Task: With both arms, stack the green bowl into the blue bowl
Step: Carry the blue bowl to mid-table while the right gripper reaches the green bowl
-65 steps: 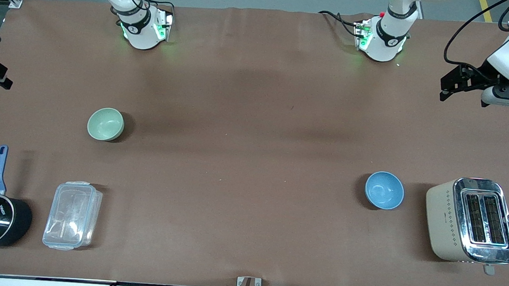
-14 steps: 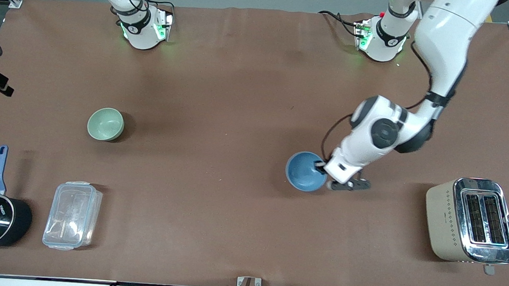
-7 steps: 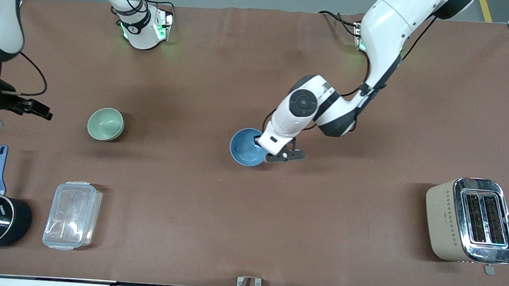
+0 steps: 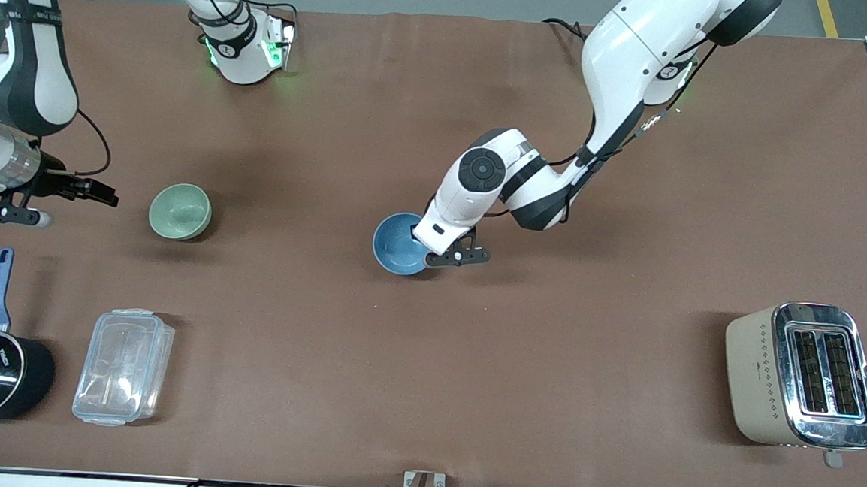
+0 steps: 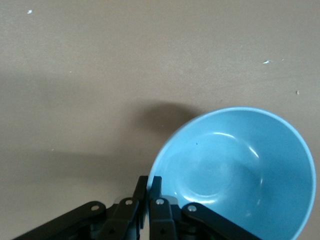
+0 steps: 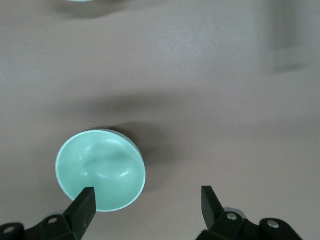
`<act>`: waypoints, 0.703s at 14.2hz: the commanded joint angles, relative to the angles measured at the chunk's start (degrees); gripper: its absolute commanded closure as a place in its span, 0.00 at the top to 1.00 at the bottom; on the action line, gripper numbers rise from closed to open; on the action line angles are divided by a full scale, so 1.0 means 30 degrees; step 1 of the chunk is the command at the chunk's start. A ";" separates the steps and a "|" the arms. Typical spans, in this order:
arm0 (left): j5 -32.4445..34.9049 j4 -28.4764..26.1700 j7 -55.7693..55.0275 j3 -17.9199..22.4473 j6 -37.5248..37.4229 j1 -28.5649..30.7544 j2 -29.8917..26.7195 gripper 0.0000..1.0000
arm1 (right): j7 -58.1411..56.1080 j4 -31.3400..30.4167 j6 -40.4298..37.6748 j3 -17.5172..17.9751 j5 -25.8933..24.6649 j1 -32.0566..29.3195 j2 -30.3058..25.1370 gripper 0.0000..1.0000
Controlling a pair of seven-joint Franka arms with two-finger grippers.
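While our left gripper (image 4: 427, 252) pinches the blue bowl (image 4: 399, 244) by its rim mid-table, well apart from the green bowl (image 4: 180, 211), our right gripper (image 4: 79, 192) hangs wide open just beside green. Step: reaching for green. Next: centre jaws on its rim, clamp.

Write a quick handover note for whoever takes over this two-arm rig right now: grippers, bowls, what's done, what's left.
Left gripper: shut on the rim of the blue bowl, over the middle of the table.
Right gripper: open, holds nothing, beside the green bowl at the right arm's end of the table, not yet around it.
Green bowl: upright on the table, untouched.
Done: blue bowl gripped by the left arm.
Left: set the blue bowl down, have the right arm grasp the green bowl, carry it across and lower it into the blue bowl.
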 commanded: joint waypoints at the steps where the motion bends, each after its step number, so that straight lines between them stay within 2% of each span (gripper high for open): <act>1: 0.0698 0.0462 -0.0382 0.0686 0.0295 -0.0548 0.0412 0.01 | -0.1040 -0.1117 0.1739 0.0242 0.1421 -0.0409 0.0944 0.93; 3: 0.1050 0.0491 -0.0382 0.0746 0.0295 -0.0548 0.0617 0.05 | -0.2534 -0.1707 0.2857 0.0242 0.2654 -0.0409 0.1791 0.93; 4: 0.1051 0.0520 -0.0381 0.0746 0.0324 -0.0490 0.0705 0.22 | -0.3179 -0.1709 0.2919 0.0242 0.2717 -0.0554 0.2232 0.93; 5: 0.1051 0.0753 -0.0410 0.0746 0.0295 -0.0460 0.0648 0.69 | -0.3359 -0.1738 0.2919 0.0271 0.2776 -0.0497 0.2410 0.92; 6: 0.1167 0.0842 -0.0353 0.0775 0.0295 -0.0431 0.0502 1.00 | -0.3448 -0.1796 0.2977 0.0271 0.2863 -0.0468 0.2615 0.90; 8: 0.1314 0.1076 -0.0352 0.0833 -0.0112 0.0006 -0.0140 1.00 | -0.3973 -0.2291 0.3734 0.0330 0.2980 -0.0468 0.3026 0.86; 10: 0.1344 0.1107 -0.0119 0.1214 -0.1484 0.1029 -0.1658 1.00 | -0.4035 -0.2675 0.4208 0.0388 0.3215 -0.0380 0.3027 0.84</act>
